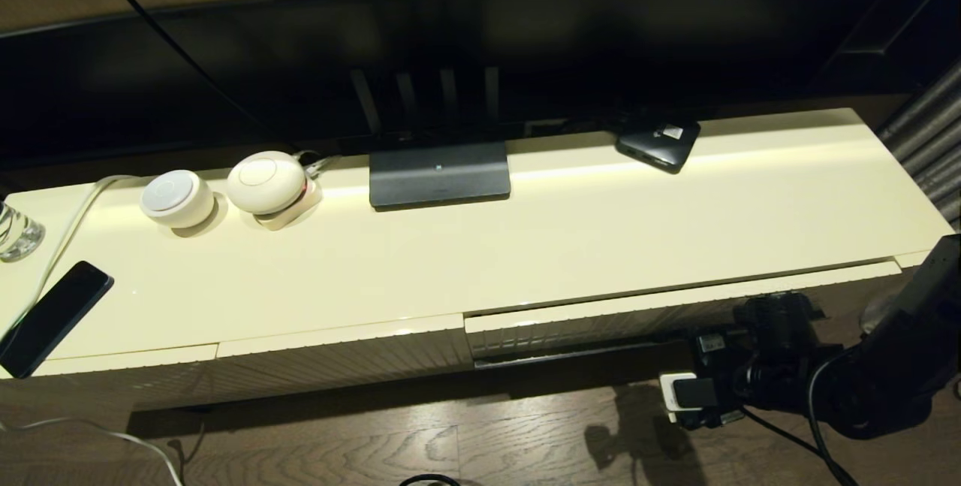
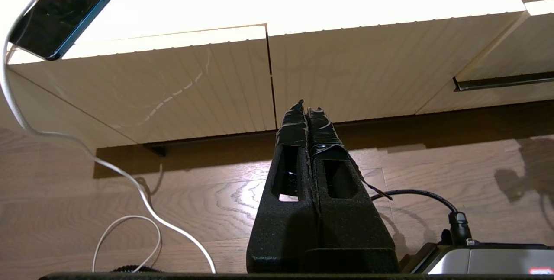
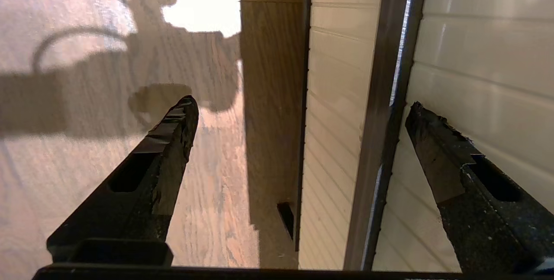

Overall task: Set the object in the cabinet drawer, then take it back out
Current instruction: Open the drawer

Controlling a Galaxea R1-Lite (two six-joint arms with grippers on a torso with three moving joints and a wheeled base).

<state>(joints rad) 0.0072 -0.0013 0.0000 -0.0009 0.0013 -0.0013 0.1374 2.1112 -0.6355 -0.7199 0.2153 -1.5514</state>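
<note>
Right gripper (image 3: 298,111) is hovering, jaws spread wide, low before the slightly ajar ribbed cabinet drawer (image 1: 679,313). Left gripper (image 2: 308,113), jaws pressed together, is idling. Umbrella not visible.

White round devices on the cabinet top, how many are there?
2. One round device sits at the back left of the cabinet top; the second round device is just right of it, beside the black stand. None appears hidden.

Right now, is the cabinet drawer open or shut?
Almost shut. The cabinet drawer front sticks out slightly past the neighbouring panel, with a narrow dark gap. The open right end effector is at its edge.
</note>
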